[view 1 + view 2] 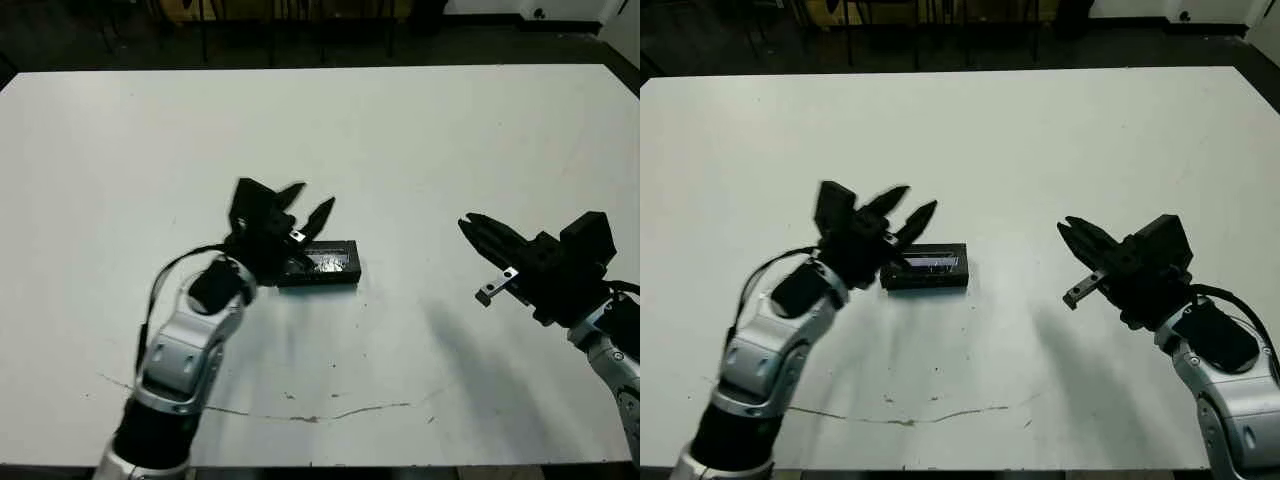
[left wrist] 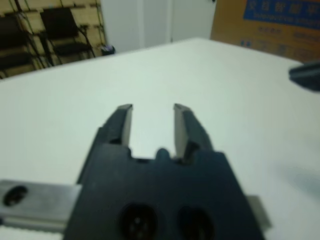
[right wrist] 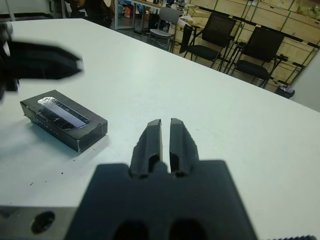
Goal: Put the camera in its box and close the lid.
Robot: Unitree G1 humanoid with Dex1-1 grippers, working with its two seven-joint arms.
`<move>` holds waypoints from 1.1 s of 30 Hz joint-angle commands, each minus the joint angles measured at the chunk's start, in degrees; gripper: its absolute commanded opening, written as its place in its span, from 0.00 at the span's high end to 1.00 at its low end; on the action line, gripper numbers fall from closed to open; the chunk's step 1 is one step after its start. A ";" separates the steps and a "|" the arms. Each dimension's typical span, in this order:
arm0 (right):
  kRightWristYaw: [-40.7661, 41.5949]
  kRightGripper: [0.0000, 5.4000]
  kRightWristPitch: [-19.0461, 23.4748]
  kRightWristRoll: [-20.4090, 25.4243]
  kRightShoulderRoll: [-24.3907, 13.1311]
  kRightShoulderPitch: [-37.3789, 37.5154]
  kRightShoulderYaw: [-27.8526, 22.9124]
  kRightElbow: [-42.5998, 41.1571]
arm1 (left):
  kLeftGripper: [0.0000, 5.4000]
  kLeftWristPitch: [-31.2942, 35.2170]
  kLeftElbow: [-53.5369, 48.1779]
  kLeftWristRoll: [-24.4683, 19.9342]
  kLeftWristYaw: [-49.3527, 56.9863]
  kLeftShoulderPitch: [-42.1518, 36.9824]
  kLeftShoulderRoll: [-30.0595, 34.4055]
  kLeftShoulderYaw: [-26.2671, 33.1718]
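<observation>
Left claw [image 1: 306, 207] gapes empty above matte black lid [image 3: 64, 118] (pale glossy strip); right claw [image 3: 165, 131] nearly pinched.

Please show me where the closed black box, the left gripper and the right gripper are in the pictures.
box [image 3: 64, 119], right wrist view, on its lid's pale strip.
left gripper [image 1: 305, 203], left eye view, between its fingertips.
right gripper [image 3: 165, 121], right wrist view, between its fingertips.

We see the box [image 1: 320, 264] lying on the surface [image 1: 400, 140] a little left of centre, with the lid [image 3: 64, 114] on it. Our left hand [image 1: 305, 205] hangs just above the box's left end. Our right hand [image 1: 478, 232] hangs well apart to the right, over bare surface.
</observation>
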 commanded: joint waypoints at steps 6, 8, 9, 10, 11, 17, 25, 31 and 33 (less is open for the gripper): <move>-0.33 1.00 1.04 0.12 0.30 0.71 0.01 -0.27 | 1.00 5.73 5.77 4.56 2.78 1.75 0.84 -4.26; 0.10 1.00 0.38 0.30 0.38 0.75 -0.11 0.05 | 1.00 6.58 6.90 5.70 3.45 1.98 1.08 -4.58; 0.46 1.00 -0.11 0.44 0.43 0.72 -0.15 0.38 | 1.00 7.38 7.91 5.91 3.91 2.06 0.91 -4.20; 0.60 1.00 -0.32 0.49 0.46 0.71 -0.18 0.53 | 1.00 7.92 9.04 6.17 4.17 2.08 0.99 -3.94; 0.80 1.00 -0.72 0.48 0.47 0.71 -0.18 0.70 | 1.00 8.46 10.21 6.65 4.14 1.88 1.47 -4.07; 0.53 1.00 -0.63 0.24 0.26 0.77 -0.11 0.51 | 1.00 10.62 14.09 6.72 2.81 2.50 3.01 -3.64; 0.39 1.00 -0.30 0.73 0.47 1.44 -0.02 -0.20 | 1.00 8.47 10.07 4.42 -0.74 5.81 4.95 -2.03; -0.96 1.00 -0.33 0.57 1.50 2.45 0.10 -1.22 | 1.00 -9.19 2.20 1.37 1.89 11.98 3.17 5.69; -1.75 1.00 -0.93 0.54 2.67 2.88 0.07 -1.44 | 1.00 -15.40 0.71 1.22 3.92 12.55 2.64 8.87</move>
